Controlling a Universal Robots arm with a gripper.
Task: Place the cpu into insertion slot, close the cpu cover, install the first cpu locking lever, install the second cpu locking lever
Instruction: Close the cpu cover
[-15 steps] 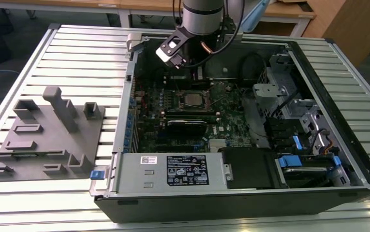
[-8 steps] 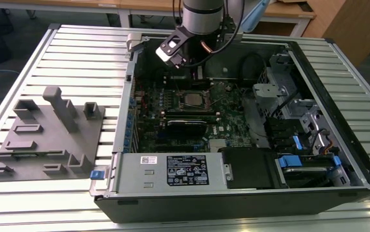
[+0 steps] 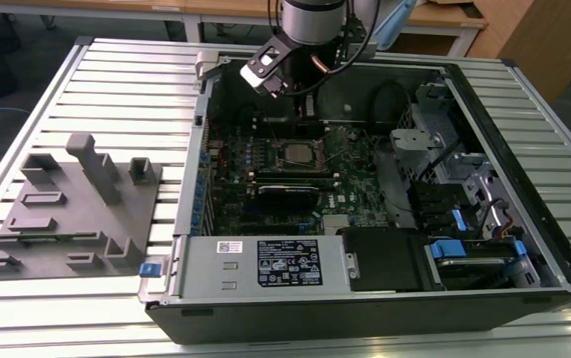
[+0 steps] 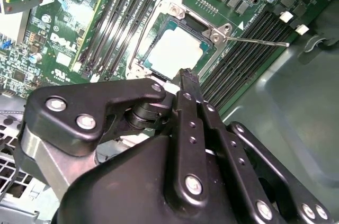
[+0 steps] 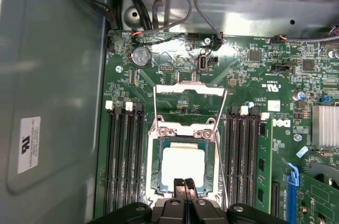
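Observation:
The cpu [image 5: 183,164] [image 4: 175,50] lies flat in the insertion slot [image 3: 295,153] on the green board. The cpu cover [image 5: 156,171] stands open, tilted up from one edge of the socket, and the chip's pale top shows. A thin wire locking lever [image 5: 226,144] [image 4: 259,41] runs along one side of the socket, its end standing clear of the board. A second wire lever [image 5: 154,107] runs along the other side. My gripper [image 5: 184,186] [image 4: 185,75] [image 3: 303,112] hangs just above the socket's edge, shut, with nothing between its fingers.
The board sits deep inside an open computer case [image 3: 524,149] on a slatted table [image 3: 116,74]. Black memory slots [image 5: 124,155] flank the socket on both sides. Cables [image 5: 159,7] and a drive cage [image 3: 445,149] crowd the case walls. A grey fixture [image 3: 76,209] stands on the exterior view's left.

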